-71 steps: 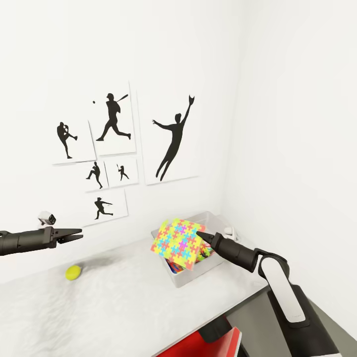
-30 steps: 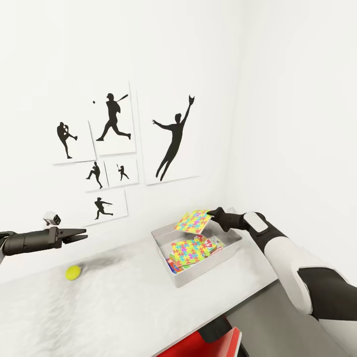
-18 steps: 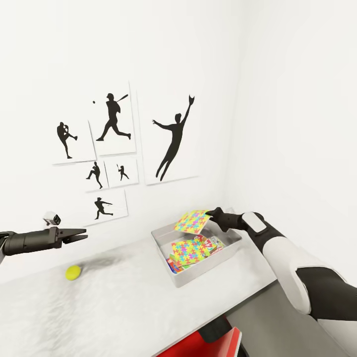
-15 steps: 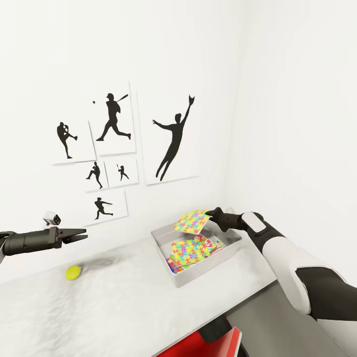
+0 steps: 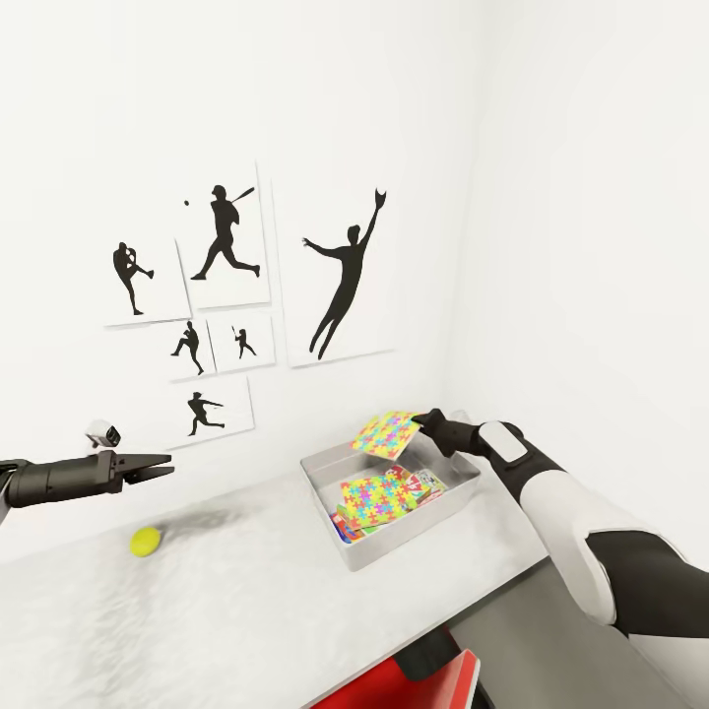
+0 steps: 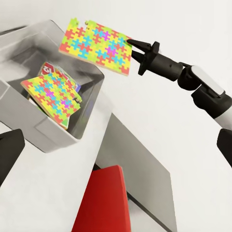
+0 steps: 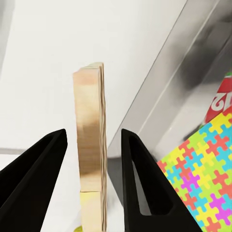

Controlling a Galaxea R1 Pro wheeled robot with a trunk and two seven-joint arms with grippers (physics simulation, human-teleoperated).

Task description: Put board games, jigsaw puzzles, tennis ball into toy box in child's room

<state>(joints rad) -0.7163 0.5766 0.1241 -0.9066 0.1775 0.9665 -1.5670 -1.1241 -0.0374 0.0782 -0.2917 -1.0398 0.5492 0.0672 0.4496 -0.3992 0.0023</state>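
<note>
A colourful jigsaw puzzle (image 5: 387, 434) hangs tilted over the far side of the grey toy box (image 5: 414, 537). My right gripper (image 5: 421, 421) is at the puzzle's right edge. In the right wrist view the fingers (image 7: 46, 169) stand apart on either side of the puzzle's (image 7: 90, 140) thin edge, with a gap on both sides. A second puzzle (image 5: 379, 492) and red board games (image 5: 425, 483) lie inside the box. The yellow-green tennis ball (image 5: 146, 541) rests on the table's left part. My left gripper (image 5: 162, 465) hovers open above and behind the ball, holding nothing.
The white table (image 5: 246, 601) sits in a room corner, with walls close behind and to the right of the box. Baseball silhouette posters (image 5: 226, 295) hang on the back wall. A red object (image 5: 438, 684) stands below the table's front edge.
My right arm swung from the box's near side to its far right corner. The puzzle turned from upright to a slant. In the last half second it shifted slightly up and right. The left arm barely moved.
</note>
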